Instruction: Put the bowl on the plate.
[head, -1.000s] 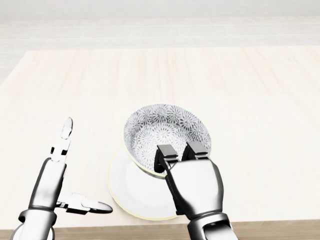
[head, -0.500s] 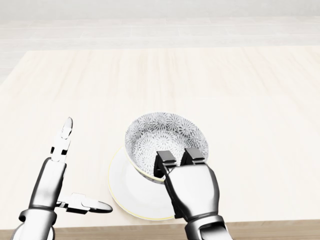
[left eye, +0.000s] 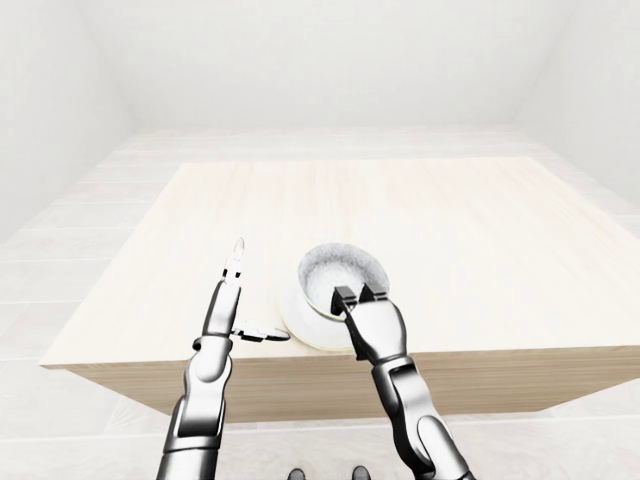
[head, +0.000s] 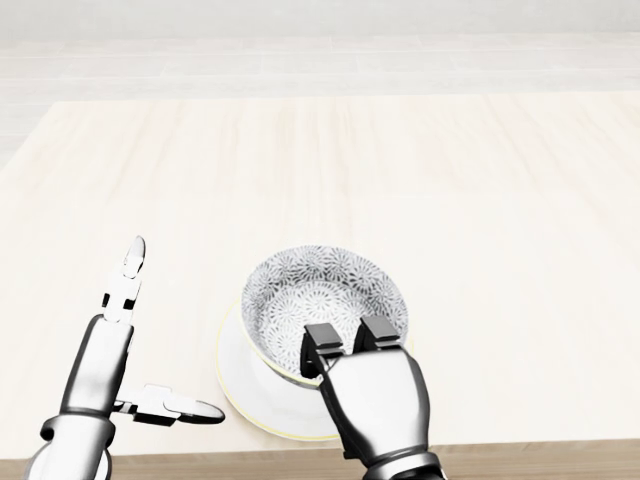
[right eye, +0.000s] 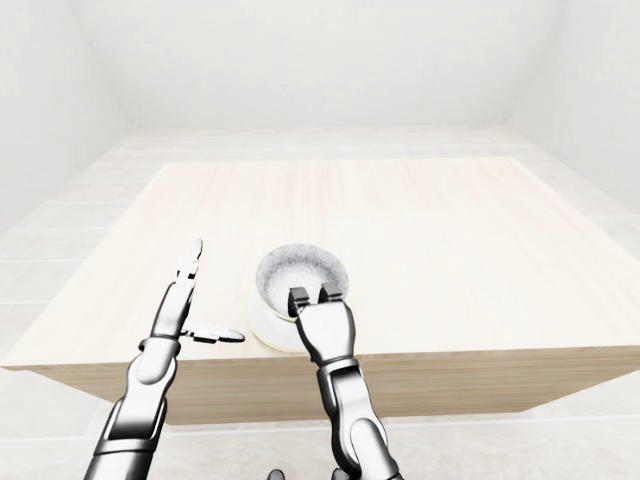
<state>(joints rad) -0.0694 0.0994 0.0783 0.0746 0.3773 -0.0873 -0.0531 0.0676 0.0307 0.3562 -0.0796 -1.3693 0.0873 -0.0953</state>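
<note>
Wood table (head: 500, 200) | bowl (head: 325, 300) over plate (head: 240, 390) | R hand (head: 345, 350) gripping rim

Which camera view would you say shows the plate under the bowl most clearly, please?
The head view: the plate appears large there, its white rim curving out left of the bowl that the right hand grips. Both eye views show only a small pale sliver beside the bowl.

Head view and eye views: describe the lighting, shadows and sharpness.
Head view: flat, even light, sharp throughout, only a faint shadow under the bowl on the plate. Eye views: the same soft light, white walls washed out, table edge crisp.
</note>
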